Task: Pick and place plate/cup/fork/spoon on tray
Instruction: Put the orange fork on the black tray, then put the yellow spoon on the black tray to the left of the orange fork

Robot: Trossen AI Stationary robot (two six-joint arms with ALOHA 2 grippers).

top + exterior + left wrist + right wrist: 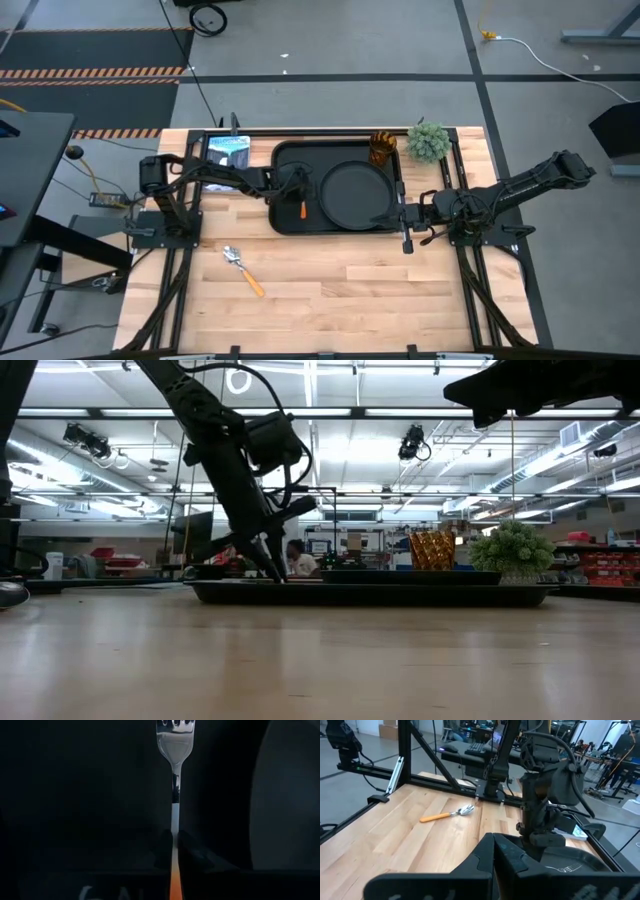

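Observation:
The black tray (290, 160) lies at the table's far middle. The round black plate (355, 192) lies in its right half. The amber cup (383, 148) stands upright at the tray's far right corner, also in the low view (432, 549). My left gripper (298, 195) is low over the tray's left half, shut on the fork (175, 780). The spoon (243, 268) lies flat on the wood near the table's left front, also in the right wrist view (447, 814). My right gripper (405, 228) is shut and empty high over the tray's right part. My left gripper pinches the fork between its two fingers (192, 852), where the silver neck meets the orange handle (174, 840). The fingers come from above, slanting down from the table's left. The tines (567, 868) lie low at the tray floor; whether they rest on it I cannot tell.
A small green plant (428, 140) stands at the far right beside the cup. A blue-and-white flat object (228, 150) lies at the far left next to the tray. Bare wood stretches across the table's near half around the spoon.

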